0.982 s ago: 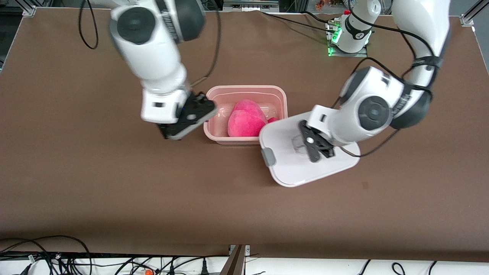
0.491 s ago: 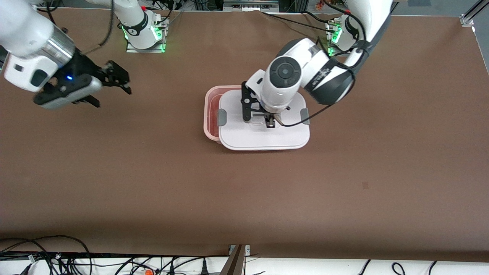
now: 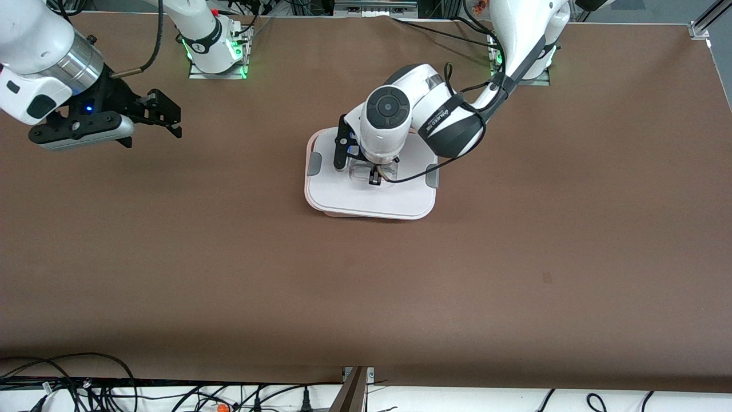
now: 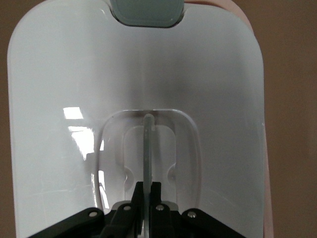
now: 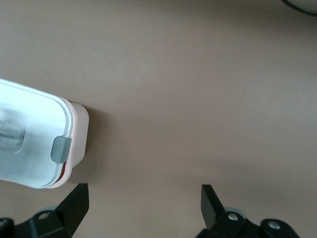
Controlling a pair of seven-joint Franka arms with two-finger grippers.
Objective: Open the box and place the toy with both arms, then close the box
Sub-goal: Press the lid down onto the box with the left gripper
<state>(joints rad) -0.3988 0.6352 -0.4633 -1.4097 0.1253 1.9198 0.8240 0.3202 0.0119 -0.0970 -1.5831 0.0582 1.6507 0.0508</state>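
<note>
You see the brown table (image 3: 366, 286) filling the front view, with cables along its near edge and the two arm bases at the top edge.

The left arm (image 3: 514, 40) reaches from its base to the middle of the table, where the box (image 3: 313, 201) sits. Only a thin pinkish strip of the tub shows under the white lid (image 3: 372, 197), which lies on the box and covers it. A grey clip (image 3: 315, 165) sits on the lid edge toward the right arm's end and another (image 3: 433, 175) on the edge toward the left arm's end. You cannot see the toy in any view.

The left gripper (image 4: 146, 191) is right above the lid's middle. In the left wrist view its fingers are drawn narrow, pinching the thin upright bar of the clear recessed handle (image 4: 147, 144).

The right arm (image 3: 34, 51) waits over the bare table toward its own end, well apart from the box. The right gripper (image 5: 143, 196) hangs there with its fingers spread wide and holding nothing; its wrist view shows the box's end with one grey clip.
</note>
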